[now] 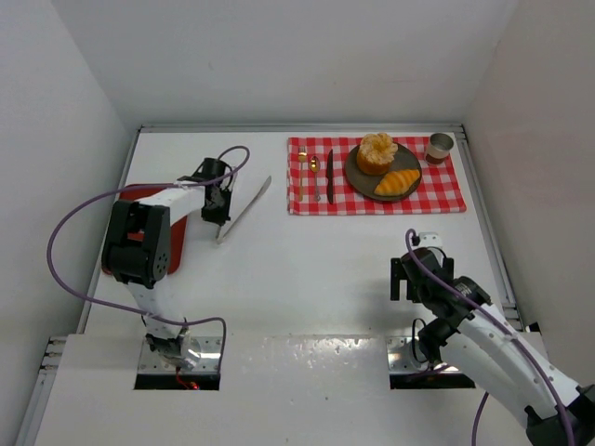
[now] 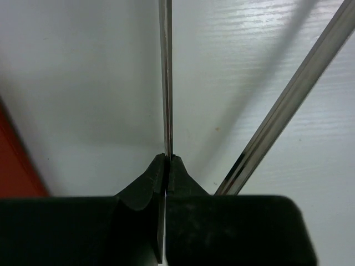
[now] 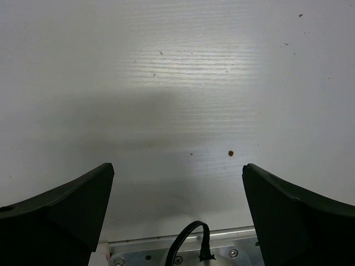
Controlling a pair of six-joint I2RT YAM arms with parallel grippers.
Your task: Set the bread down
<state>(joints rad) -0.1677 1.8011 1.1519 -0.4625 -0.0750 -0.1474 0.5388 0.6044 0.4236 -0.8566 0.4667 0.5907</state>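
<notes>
On plate [image 1: 357,178] | croissant [image 1: 397,182] axis near-left to far-right | left pincer [image 2: 167,165] clenching tongs [image 1: 247,205] | right pincer [image 3: 177,176] released

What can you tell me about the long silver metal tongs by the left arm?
The long silver metal tongs are two slim, shiny flat strips spreading in a V. They slant over the white table, left of the red-checked cloth. The left gripper is shut on one strip, seen edge-on in its wrist view; the other strip angles away free. Whether the tongs rest on the table I cannot tell.
</notes>
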